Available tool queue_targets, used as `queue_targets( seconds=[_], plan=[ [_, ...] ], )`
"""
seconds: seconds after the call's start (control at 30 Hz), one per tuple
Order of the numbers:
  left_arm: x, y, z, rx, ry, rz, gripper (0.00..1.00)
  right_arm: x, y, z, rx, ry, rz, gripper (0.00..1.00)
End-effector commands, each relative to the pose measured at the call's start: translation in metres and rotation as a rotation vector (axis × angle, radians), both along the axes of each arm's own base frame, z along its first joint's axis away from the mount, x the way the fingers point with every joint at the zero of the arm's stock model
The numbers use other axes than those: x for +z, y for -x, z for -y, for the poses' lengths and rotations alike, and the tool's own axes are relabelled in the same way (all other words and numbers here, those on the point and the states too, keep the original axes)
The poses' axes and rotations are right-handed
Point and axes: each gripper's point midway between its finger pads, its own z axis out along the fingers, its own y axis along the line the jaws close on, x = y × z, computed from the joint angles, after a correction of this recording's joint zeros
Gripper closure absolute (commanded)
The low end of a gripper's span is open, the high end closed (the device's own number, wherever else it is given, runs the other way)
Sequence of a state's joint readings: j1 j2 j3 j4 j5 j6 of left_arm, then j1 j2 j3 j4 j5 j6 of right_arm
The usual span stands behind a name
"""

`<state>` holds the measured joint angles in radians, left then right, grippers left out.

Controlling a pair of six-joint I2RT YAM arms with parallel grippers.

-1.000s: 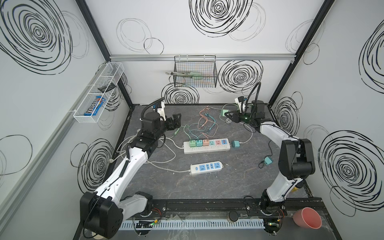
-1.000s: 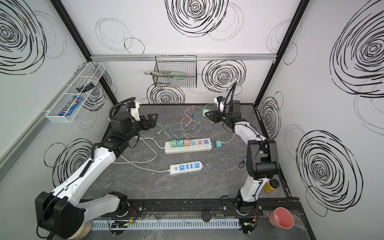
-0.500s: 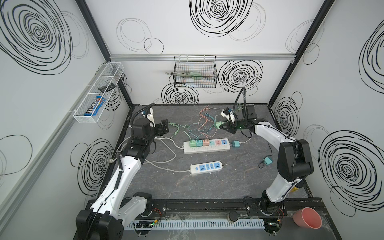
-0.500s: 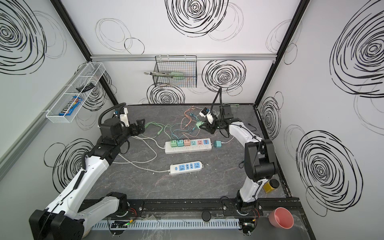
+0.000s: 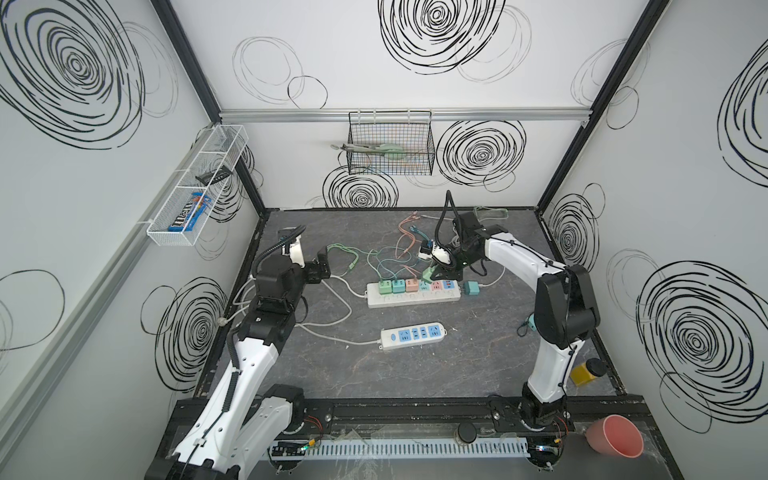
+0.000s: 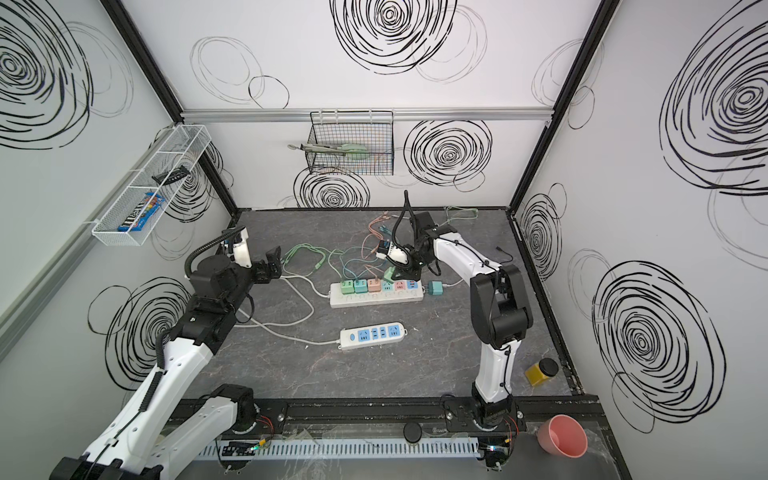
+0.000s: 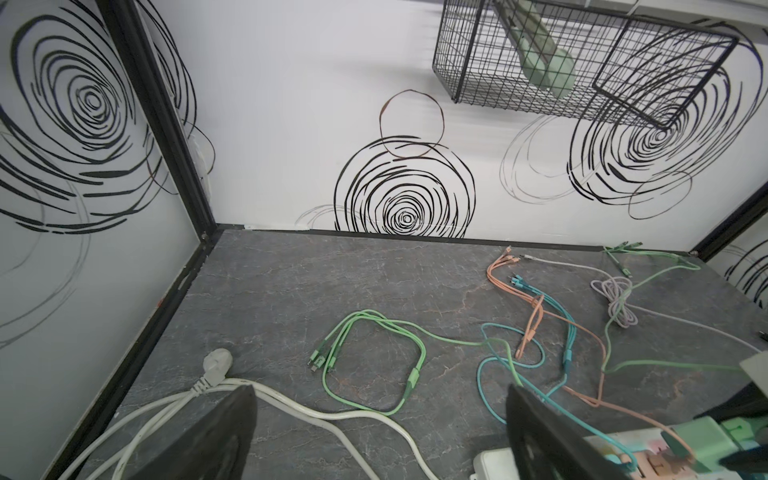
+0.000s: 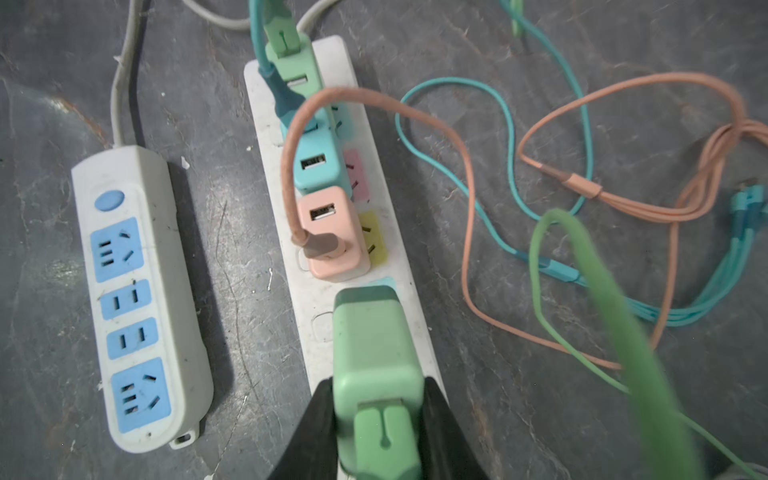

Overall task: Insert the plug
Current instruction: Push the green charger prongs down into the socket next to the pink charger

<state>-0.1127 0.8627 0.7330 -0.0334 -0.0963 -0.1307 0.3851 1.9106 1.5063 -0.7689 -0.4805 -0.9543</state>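
While the left tool (image 7: 380, 388) gapes empty, right tool (image 8: 378, 399) clamped on green plug (image 8: 374, 345), at power strip (image 8: 307, 291).

green plug (image 8: 376, 353), white strip (image 8: 316, 299), black-swirled walls (image 5: 353, 83)

Robot test lab: swirl-patterned walls (image 5: 353, 50) enclosing a framed tabletop (image 5: 415, 374)

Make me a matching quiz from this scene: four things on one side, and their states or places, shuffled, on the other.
Column one
1. green adapter
2. left gripper
3. blue-socket strip
4. pink cup

Column two
A. no plugs in it
B. off the tabletop, bottom right in both top views
C. clamped in the right gripper
D. open, holding nothing

Pairs: 1-C, 2-D, 3-A, 4-B
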Motion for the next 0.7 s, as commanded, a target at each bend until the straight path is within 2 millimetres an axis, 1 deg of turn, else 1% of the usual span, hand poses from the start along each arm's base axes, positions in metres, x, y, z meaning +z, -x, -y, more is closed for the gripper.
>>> queue_targets(
  seconds=[0.0,0.1,0.23,0.33,0.57,0.67],
  plan=[
    [0.017,0.000,-0.013,0.053,-0.017,0.085,0.04,-0.007,0.011,0.005,0.062,0.161,0.000,1.00],
    [0.018,0.000,-0.017,0.064,0.009,0.082,0.04,-0.017,0.010,0.003,0.070,0.265,0.026,1.00],
    [0.019,-0.002,-0.018,0.050,0.053,0.087,0.04,-0.021,0.013,-0.006,0.095,0.309,0.047,1.00],
    [0.019,-0.002,-0.020,0.054,0.075,0.087,0.04,-0.019,0.012,-0.011,0.104,0.324,0.065,1.00],
    [0.018,-0.002,-0.026,0.071,0.103,0.092,0.04,-0.008,0.010,-0.008,0.104,0.383,0.105,1.00],
    [0.017,-0.002,-0.028,0.081,0.115,0.088,0.04,-0.009,0.011,-0.005,0.104,0.443,0.128,1.00]
  ],
)
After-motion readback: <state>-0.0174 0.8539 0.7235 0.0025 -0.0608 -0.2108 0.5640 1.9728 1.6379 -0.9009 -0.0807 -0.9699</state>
